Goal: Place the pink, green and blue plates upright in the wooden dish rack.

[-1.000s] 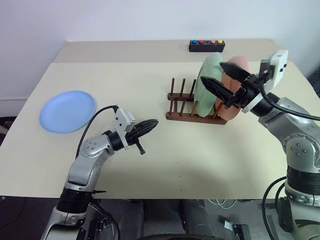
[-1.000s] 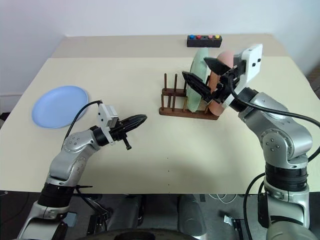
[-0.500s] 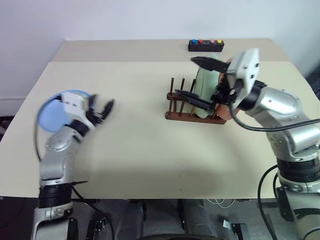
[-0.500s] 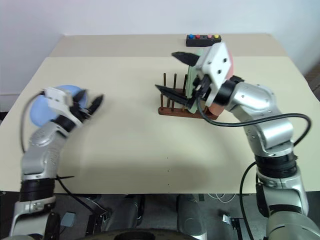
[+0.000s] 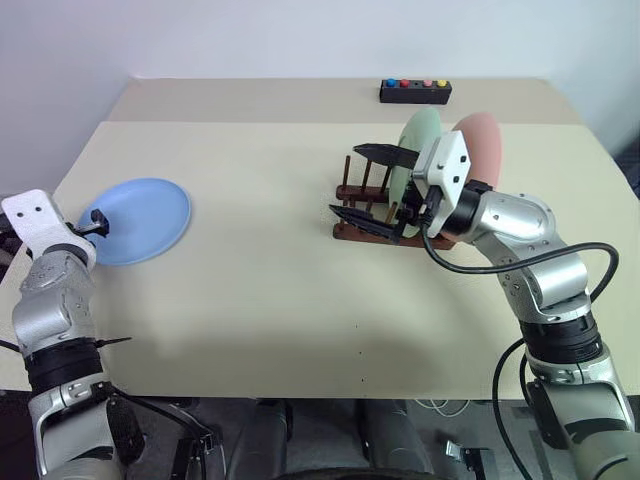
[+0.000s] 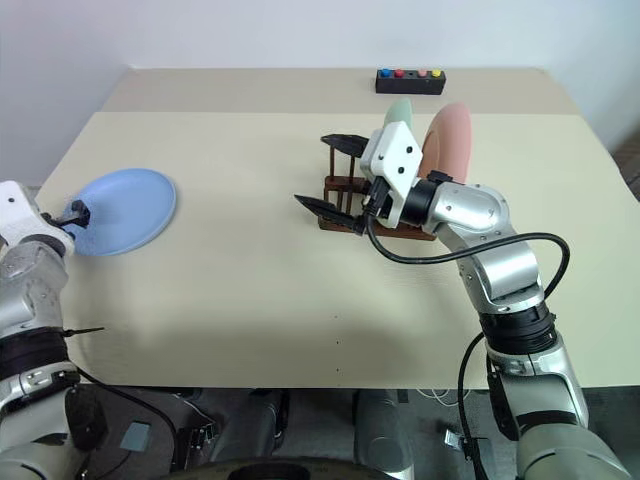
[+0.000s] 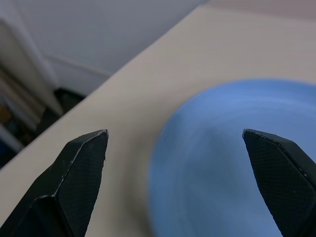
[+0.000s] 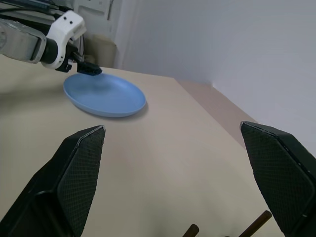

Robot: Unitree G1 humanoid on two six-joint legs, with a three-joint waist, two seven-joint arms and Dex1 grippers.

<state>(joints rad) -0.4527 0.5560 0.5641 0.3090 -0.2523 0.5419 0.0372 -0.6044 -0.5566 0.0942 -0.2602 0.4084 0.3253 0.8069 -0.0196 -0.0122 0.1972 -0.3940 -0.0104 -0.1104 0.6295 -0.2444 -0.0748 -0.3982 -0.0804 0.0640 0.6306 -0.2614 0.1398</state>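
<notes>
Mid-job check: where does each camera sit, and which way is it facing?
Head eyes: look down over the table; both arms, rack show.
Left wrist: along the left pincer, open, at the blue plate.
Right wrist: along the right pincer, open, across the table.
Shared: the blue plate, and the left pincer at its rim.
</notes>
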